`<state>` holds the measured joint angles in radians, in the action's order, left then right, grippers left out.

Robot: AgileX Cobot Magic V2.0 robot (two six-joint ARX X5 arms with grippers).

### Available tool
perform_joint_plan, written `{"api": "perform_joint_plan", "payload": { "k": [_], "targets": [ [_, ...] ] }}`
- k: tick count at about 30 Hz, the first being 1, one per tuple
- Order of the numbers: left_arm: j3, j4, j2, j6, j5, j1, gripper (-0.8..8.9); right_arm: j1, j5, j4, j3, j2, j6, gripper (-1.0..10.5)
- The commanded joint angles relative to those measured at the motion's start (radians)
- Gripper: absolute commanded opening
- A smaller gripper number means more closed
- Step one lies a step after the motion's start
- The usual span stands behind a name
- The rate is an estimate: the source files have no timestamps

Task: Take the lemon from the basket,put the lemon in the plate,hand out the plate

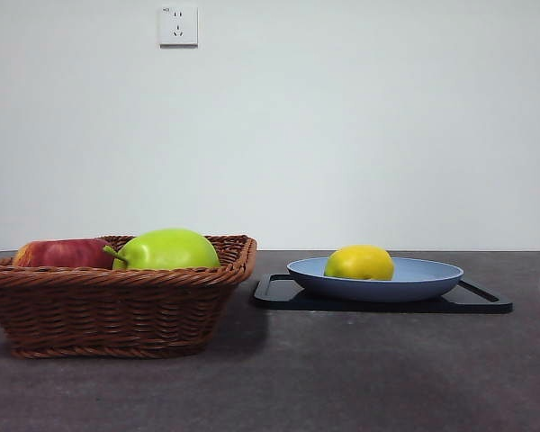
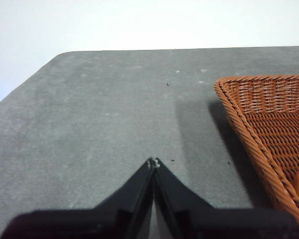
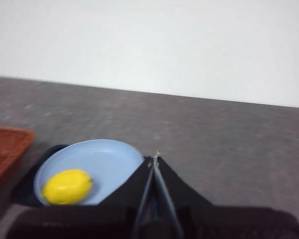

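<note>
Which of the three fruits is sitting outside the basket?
The lemon: it lies on the plate, while the red apple and green fruit sit in the basket.

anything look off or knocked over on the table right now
Nothing stands out. The lemon lies in the plate, which sits level on the black tray. The basket stands upright with the apple and green fruit inside.

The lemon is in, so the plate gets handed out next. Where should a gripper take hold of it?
Probably the plate by its raised rim on the side away from the lemon, coming in from the basket-free side; the rim overhangs the black tray.
</note>
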<state>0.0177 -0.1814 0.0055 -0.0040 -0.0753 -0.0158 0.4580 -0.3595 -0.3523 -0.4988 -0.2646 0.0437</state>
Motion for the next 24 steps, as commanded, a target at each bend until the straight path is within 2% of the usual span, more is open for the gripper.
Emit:
{"api": "perform_joint_plan", "payload": {
  "k": [1, 4, 6, 10, 13, 24],
  "targets": [
    [-0.011, 0.009, -0.004, -0.007, 0.001, 0.002, 0.08, -0.113, 0.140, -0.007, 0.051, 0.051, -0.028, 0.0],
    [-0.011, 0.009, -0.004, -0.007, 0.000, 0.002, 0.08, -0.236, 0.282, -0.006, 0.125, 0.114, -0.027, 0.0],
    [-0.011, 0.009, -0.004, -0.007, 0.000, 0.002, 0.08, -0.294, 0.348, 0.004, 0.177, 0.148, -0.027, 0.0],
    [-0.011, 0.009, -0.004, -0.007, 0.000, 0.002, 0.08, -0.362, 0.435, 0.076, 0.293, 0.198, -0.027, 0.0],
    [-0.011, 0.009, -0.004, -0.007, 0.000, 0.002, 0.08, -0.377, 0.463, 0.109, 0.363, 0.225, -0.021, 0.0],
    [-0.011, 0.009, -0.004, -0.007, 0.000, 0.002, 0.08, -0.379, 0.461, 0.113, 0.465, 0.265, -0.016, 0.0]
  ]
}}
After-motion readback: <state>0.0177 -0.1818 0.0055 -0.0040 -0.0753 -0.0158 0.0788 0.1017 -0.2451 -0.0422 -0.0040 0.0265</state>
